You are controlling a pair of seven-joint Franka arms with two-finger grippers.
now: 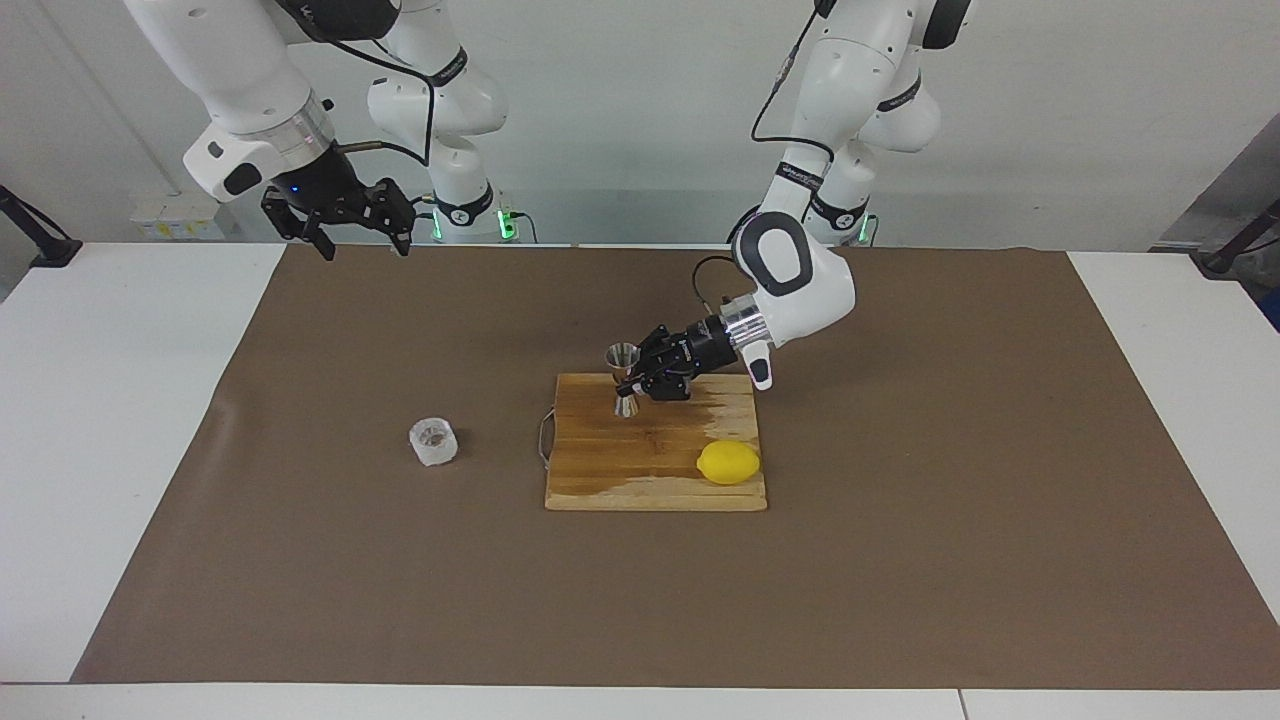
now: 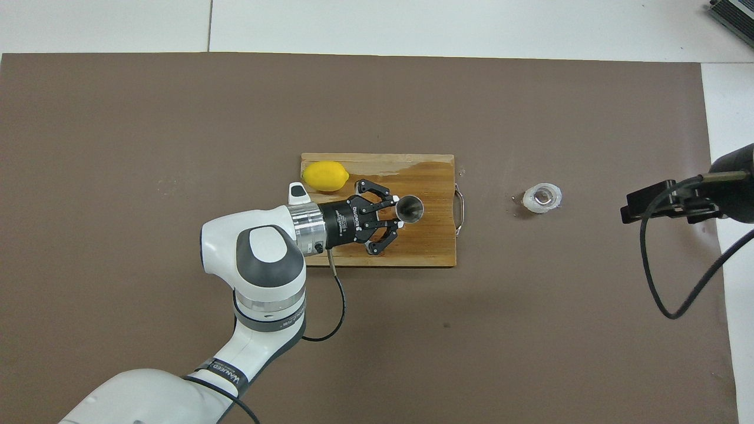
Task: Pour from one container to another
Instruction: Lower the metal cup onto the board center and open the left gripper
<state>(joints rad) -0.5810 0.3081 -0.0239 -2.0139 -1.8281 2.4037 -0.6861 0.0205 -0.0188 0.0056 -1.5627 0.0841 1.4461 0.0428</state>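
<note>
Yellow lemon (image 1: pixel 728 462); shiny steel jigger (image 1: pixel 624 379); whitish cup (image 1: pixel 433 441), seemingly brown-specked; tan wooden board (image 1: pixel 630 460), partly darker-stained.

facing: looking down from high across the table, toward the robots
overhead: looking steeply down, from robots' end
shared: both covering the cutting board (image 1: pixel 655 445) (image 2: pixel 430 235)

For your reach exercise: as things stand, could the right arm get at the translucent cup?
Probably yes. The right gripper hangs open and empty, the translucent cup stands alone on the brown mat at that arm's end, and the left gripper holds the jigger over the cutting board.
</note>
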